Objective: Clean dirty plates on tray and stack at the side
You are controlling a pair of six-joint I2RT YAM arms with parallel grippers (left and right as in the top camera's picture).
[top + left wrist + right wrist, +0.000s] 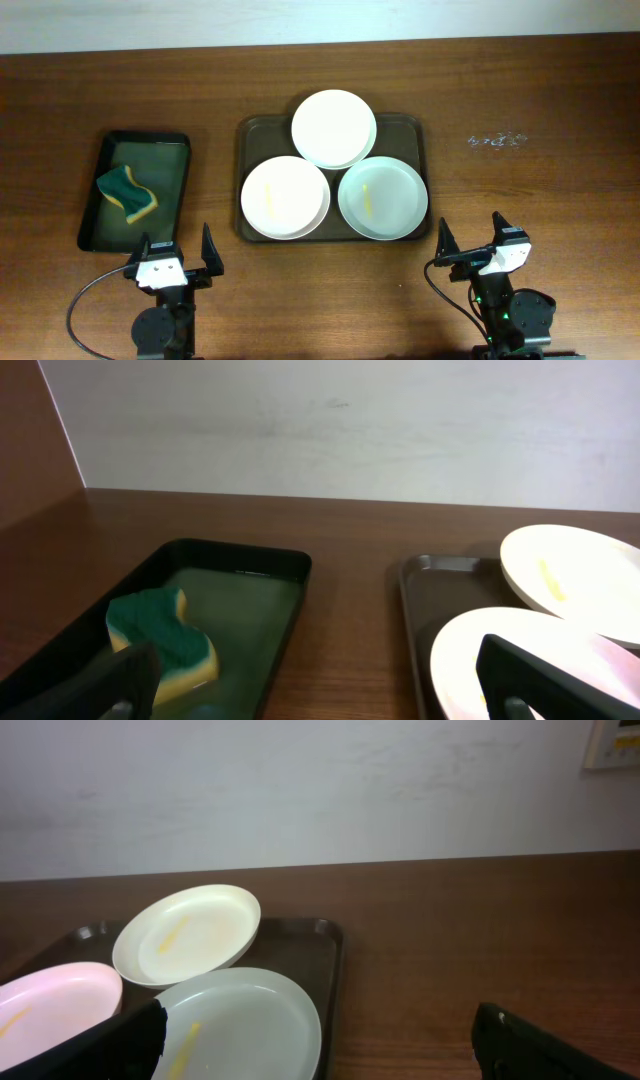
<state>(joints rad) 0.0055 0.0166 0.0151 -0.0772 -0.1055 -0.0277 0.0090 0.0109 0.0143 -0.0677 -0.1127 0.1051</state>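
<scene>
Three round plates, one white, one pale pink and one pale grey-green, lie on the dark brown tray (412, 127): a back plate (334, 127), a front left plate (285, 196) and a front right plate (382, 199), the front two with yellowish smears. The back plate leans on the other two. My left gripper (176, 254) is open and empty near the front edge, left of the tray. My right gripper (474, 241) is open and empty just right of the tray's front corner. The left wrist view shows two plates (570, 565) and the tray (440, 595). The right wrist view shows all three plates (188, 932).
A smaller black tray (150, 139) with a greenish inside stands at the left and holds a green and yellow sponge (127, 191). A small clear wet-looking patch (497, 140) lies on the wooden table at the back right. A white wall runs behind the table.
</scene>
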